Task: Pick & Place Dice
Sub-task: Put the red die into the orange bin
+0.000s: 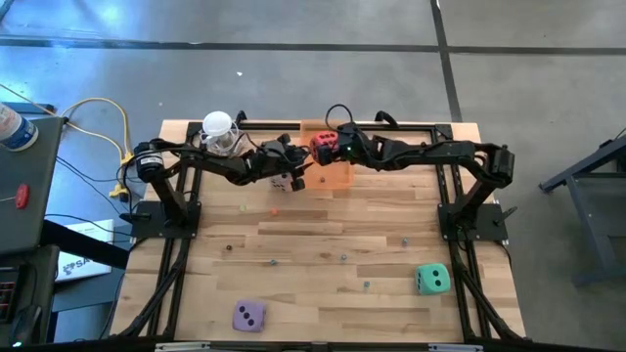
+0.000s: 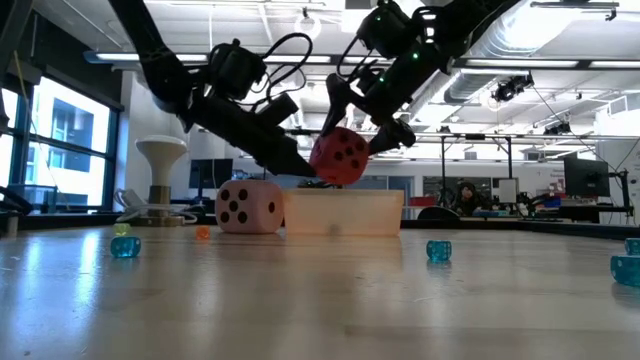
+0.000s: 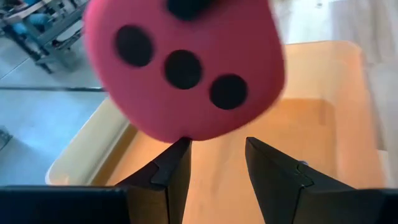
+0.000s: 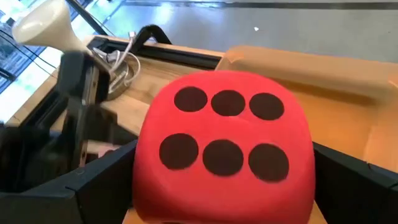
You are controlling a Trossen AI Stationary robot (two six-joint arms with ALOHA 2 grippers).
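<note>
Wooden planks are forming the surface, with an orange bin sitting at its far edge. Above that bin the right gripper is holding the red die, its fingers spread wide and pressing 2 opposite flat faces. It is looking light and squashy; a cube has no long axis, and it is hanging tilted. The left gripper is waiting just beside it, fingers partly apart, empty.

Overhead, table-level and two close wrist views.
</note>
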